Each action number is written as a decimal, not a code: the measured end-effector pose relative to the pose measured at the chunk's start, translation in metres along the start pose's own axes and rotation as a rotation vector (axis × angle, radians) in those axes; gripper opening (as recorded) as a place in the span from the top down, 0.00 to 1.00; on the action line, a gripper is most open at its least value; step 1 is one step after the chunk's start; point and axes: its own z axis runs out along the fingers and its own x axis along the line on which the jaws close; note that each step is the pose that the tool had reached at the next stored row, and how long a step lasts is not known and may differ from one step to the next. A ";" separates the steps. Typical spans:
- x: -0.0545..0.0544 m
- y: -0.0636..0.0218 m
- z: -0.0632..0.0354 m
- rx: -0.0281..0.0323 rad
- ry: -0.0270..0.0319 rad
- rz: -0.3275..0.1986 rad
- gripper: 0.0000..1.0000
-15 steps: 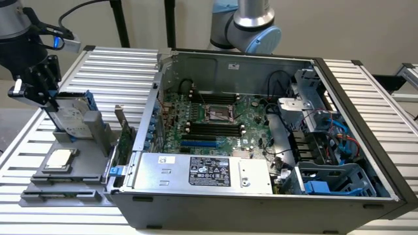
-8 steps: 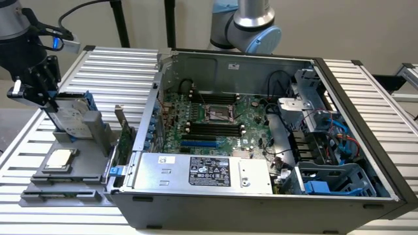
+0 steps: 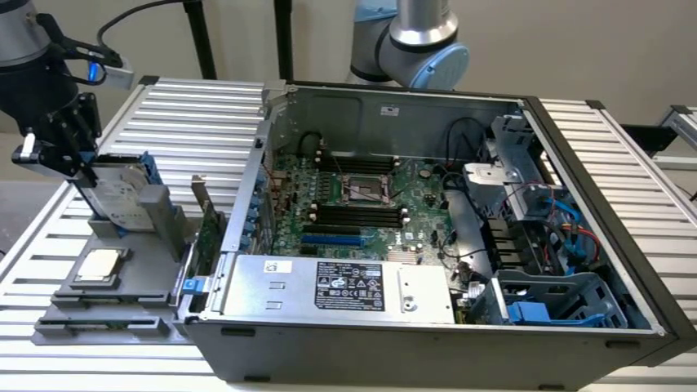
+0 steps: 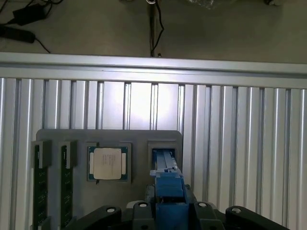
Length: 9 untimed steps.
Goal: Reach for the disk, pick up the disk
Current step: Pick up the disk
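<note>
The disk [image 3: 117, 194], silver-grey with bright blue rails, stands upright in a slot of the grey holder [image 3: 109, 306] at the exterior view's left. My gripper [image 3: 78, 167] comes down on its top edge, its black fingers on either side of the disk and shut on it. In the wrist view the disk's blue rail [image 4: 168, 184] runs edge-on from the holder's slot [image 4: 163, 152] up into my gripper [image 4: 168, 207]. The disk's lower end sits in or just above the slot; I cannot tell which.
A square silver chip [image 3: 100, 265] [image 4: 108, 163] lies in the grey holder beside the disk, with two memory sticks [image 4: 41, 187] in slots further along. The open computer case [image 3: 610, 245] with its silver box [image 3: 348, 286] stands to the exterior view's right on the ribbed metal table [image 4: 216, 120].
</note>
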 end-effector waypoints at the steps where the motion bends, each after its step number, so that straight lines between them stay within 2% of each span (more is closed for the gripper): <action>1: 0.000 0.0000 0.0000 -0.0001 0.0000 0.000 0.67; 9: 0.000 0.0000 -0.0020 0.0001 0.0000 0.000 0.67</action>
